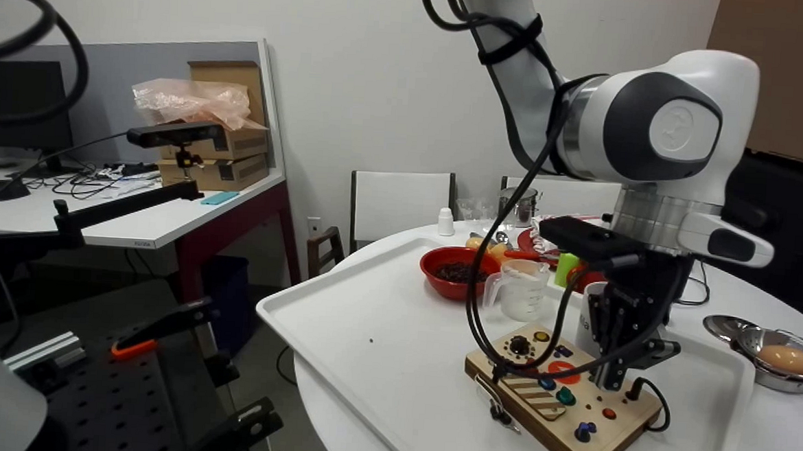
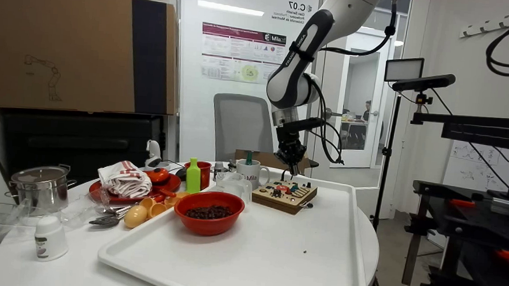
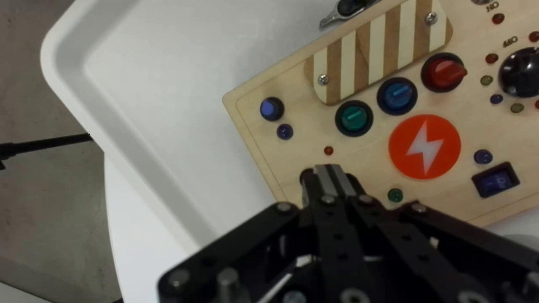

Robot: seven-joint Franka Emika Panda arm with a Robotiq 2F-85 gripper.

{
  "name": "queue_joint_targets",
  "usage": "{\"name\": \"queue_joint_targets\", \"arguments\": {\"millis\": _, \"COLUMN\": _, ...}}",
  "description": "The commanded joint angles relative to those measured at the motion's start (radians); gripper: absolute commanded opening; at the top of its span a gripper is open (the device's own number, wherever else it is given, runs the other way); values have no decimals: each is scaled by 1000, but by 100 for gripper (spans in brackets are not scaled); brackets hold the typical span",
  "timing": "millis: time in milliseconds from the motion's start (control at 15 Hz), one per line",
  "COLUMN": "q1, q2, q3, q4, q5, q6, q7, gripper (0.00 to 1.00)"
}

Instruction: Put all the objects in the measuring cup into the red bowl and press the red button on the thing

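Leftmost of the task's things, in an exterior view, the red bowl (image 1: 446,290), partly filled with small dark pieces (image 1: 452,272), is seen on the white tray (image 1: 364,289); near it, to the right, the measuring cup (image 1: 521,294) is set upright, and since no pieces can be made out in it, the emptying is judged done and the press is taken to be the step in hand. Farther right, on the same tray, the wooden board (image 1: 582,389) is laid flat, its long axis running from the cup's side down toward the lower right of that view. The coming move is thought to turn on the small red button (image 1: 609,414) near the board's right-hand end, which is seen just below the tips of the gripper (image 3: 333,172), so that little more than a straight descent seems to be called for (the large red disc (image 3: 424,146) with the lightning mark could be meant instead; it is shown apart from the tips, off to their right in the wrist view). There the spot beneath the tips is covered by the gripper, so a slight sideways miss cannot be ruled out. The fingers (image 3: 326,181) are pressed together, with nothing seen between them, and are held close above the board; whether the wood or the button is touched cannot be told.
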Motion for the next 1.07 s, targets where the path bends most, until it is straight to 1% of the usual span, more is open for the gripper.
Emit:
{"name": "queue_joint_targets", "arguments": {"millis": 0, "q1": -5, "q2": 42, "q3": -14, "q4": 59, "q5": 30, "q6": -15, "q7": 16, "gripper": 0}}
{"name": "queue_joint_targets", "arguments": {"millis": 400, "q1": -11, "q2": 66, "q3": -26, "q4": 91, "q5": 37, "q6": -19, "q7": 25, "gripper": 0}}
{"name": "queue_joint_targets", "arguments": {"millis": 1000, "q1": -10, "q2": 89, "q3": -26, "q4": 114, "q5": 44, "q6": -31, "q7": 34, "gripper": 0}}
